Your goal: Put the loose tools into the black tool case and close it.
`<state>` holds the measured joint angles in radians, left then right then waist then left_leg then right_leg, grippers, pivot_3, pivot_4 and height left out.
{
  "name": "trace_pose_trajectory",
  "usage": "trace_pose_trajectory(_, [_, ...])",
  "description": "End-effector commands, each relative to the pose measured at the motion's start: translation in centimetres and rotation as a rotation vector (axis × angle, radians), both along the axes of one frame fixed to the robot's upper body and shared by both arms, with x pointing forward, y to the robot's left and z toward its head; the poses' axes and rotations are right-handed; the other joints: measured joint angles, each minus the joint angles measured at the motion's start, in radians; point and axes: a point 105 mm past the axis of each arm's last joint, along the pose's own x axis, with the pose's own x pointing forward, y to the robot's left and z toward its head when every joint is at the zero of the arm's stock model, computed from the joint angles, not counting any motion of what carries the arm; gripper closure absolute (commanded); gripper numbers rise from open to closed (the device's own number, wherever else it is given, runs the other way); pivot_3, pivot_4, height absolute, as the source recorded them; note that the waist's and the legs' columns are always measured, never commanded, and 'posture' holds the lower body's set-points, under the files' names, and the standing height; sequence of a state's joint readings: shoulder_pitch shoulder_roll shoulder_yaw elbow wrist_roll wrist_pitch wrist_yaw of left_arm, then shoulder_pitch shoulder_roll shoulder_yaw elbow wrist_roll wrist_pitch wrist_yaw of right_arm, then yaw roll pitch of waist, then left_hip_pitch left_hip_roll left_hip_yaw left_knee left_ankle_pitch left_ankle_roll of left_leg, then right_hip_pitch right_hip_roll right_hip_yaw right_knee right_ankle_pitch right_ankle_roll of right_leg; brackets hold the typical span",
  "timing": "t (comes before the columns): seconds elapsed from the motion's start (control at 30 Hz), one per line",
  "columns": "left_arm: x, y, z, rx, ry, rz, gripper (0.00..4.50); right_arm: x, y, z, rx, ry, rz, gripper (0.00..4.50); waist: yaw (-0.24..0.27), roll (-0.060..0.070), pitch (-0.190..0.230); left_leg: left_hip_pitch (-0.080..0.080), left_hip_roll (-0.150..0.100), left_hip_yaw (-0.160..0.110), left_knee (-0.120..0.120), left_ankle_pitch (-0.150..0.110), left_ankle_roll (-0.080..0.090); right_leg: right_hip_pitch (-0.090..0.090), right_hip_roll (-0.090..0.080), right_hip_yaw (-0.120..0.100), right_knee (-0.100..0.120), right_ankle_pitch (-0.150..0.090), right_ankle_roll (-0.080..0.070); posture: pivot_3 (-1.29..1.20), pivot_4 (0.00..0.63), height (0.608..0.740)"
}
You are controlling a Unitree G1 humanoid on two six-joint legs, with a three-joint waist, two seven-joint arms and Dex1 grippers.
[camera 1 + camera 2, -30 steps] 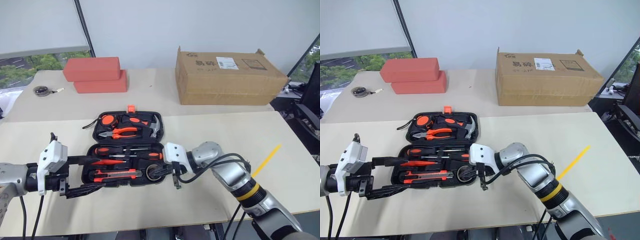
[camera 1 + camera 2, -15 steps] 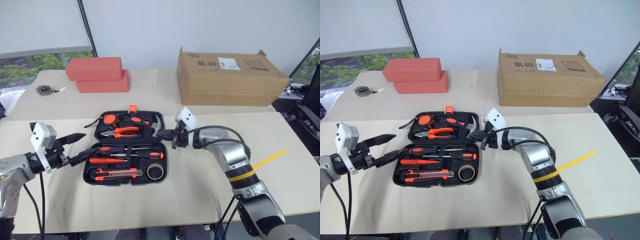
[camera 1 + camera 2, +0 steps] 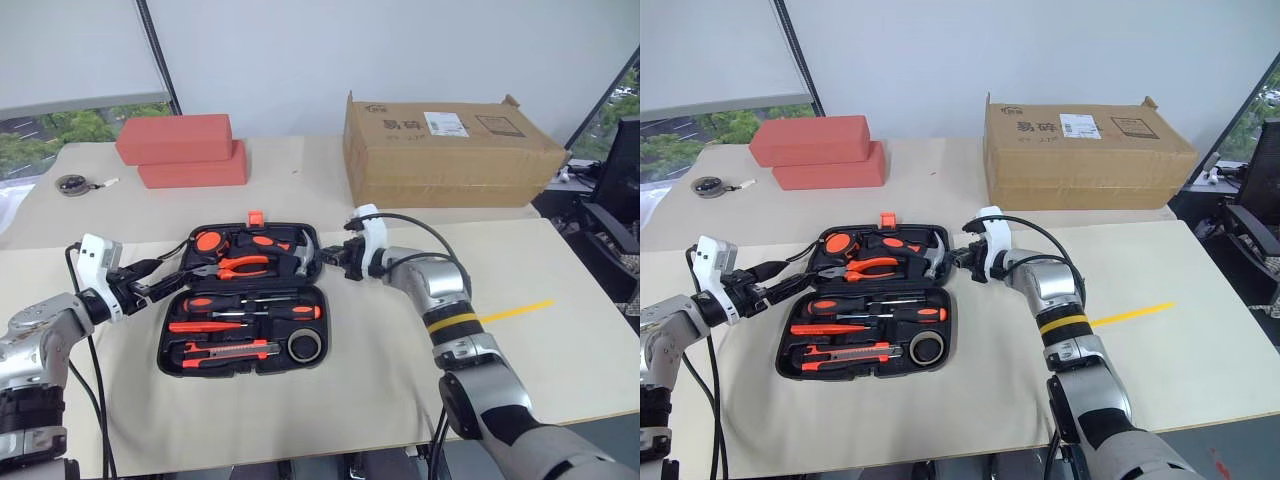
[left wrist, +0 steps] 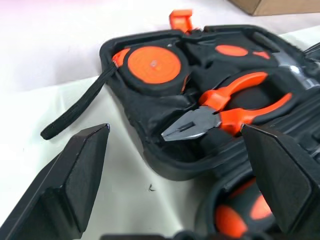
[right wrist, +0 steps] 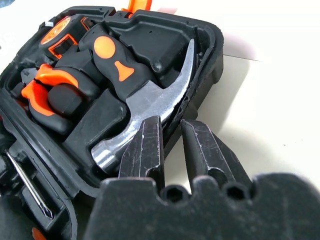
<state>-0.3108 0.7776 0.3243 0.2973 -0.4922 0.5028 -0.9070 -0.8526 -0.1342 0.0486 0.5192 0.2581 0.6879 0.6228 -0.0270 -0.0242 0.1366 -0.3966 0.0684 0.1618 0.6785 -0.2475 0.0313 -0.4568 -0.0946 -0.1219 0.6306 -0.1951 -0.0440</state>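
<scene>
Case, black tool case (image 3: 250, 300), lying open on the tabletop (image 3: 560, 350); 2 screwdrivers (image 3: 255, 305), utility knife (image 3: 232, 350) and tape roll (image 3: 305, 345) seated in its near half. Left claw (image 3: 160, 275), spread wide, just beside the case's far left corner. Right claw (image 3: 328, 258), fingers narrowly apart and pinching nothing, at the case's far right edge beside the hammer (image 5: 150, 107).

case (image 3: 245, 300): open on the tabletop (image 3: 560, 350), centre
far half: pliers (image 3: 240, 266), hammer (image 3: 307, 258)
near half: screwdrivers (image 3: 255, 302), knife (image 3: 225, 349), tape roll (image 3: 305, 345)
left hand (image 3: 158, 282): beside case's left edge
right hand (image 3: 330, 256): at case's right edge
behind: blocks (image 3: 180, 150) left, box (image 3: 445, 150) right
</scene>
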Motion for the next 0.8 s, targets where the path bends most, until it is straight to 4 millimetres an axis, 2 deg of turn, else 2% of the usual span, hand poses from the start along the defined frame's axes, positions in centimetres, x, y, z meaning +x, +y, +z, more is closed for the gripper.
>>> trace_pose_trajectory(0.03, [0.5,0.1,1.1,0.021,-0.036,0.005,0.0,0.2,0.7,1.2,0.031,-0.025,0.011,3.7,-0.005,0.0,0.0,0.0,0.0,0.0,0.0,0.0,0.0,0.0,0.0,0.0,0.0,0.0,0.0,0.0,0.15,0.712])
trace_pose_trajectory(0.13, [0.7,0.3,1.1,0.022,-0.032,0.013,0.0,0.0,0.9,0.9,0.029,0.001,0.018,4.43,-0.013,0.0,0.0,0.0,0.0,0.0,0.0,0.0,0.0,0.0,0.0,0.0,0.001,0.0,0.0,0.0,0.15,0.712])
trace_pose_trajectory(0.47, [1.6,1.2,0.9,0.006,-0.015,0.073,0.0,-0.2,1.4,1.0,-0.002,0.022,0.047,4.48,-0.02,0.0,0.0,0.001,0.0,0.0,-0.001,0.001,-0.001,0.0,0.0,0.0,0.001,0.0,0.0,0.0,0.15,0.712])
trace_pose_trajectory(0.63, [1.7,1.2,0.8,0.003,-0.015,0.073,0.0,-0.1,1.3,1.0,-0.004,0.034,0.044,2.91,-0.018,0.0,0.0,0.001,0.0,0.0,-0.001,0.001,-0.001,0.0,0.0,0.0,0.001,0.0,0.0,0.0,0.15,0.712])
trace_pose_trajectory(0.67, [1.7,1.1,0.8,0.003,-0.015,0.07,0.0,-0.1,1.3,1.0,-0.007,0.036,0.045,2.72,-0.017,0.0,0.0,0.001,0.0,0.0,-0.001,0.001,-0.001,0.0,0.0,0.0,0.001,0.0,0.0,0.0,0.15,0.712])
trace_pose_trajectory(0.8, [1.7,0.9,0.7,0.0,-0.016,0.061,0.0,-0.1,1.3,1.1,-0.005,0.034,0.043,2.72,-0.017,0.0,0.0,0.001,0.0,0.0,-0.001,0.0,-0.001,0.0,-0.001,0.0,0.001,0.0,0.0,0.0,0.15,0.712])
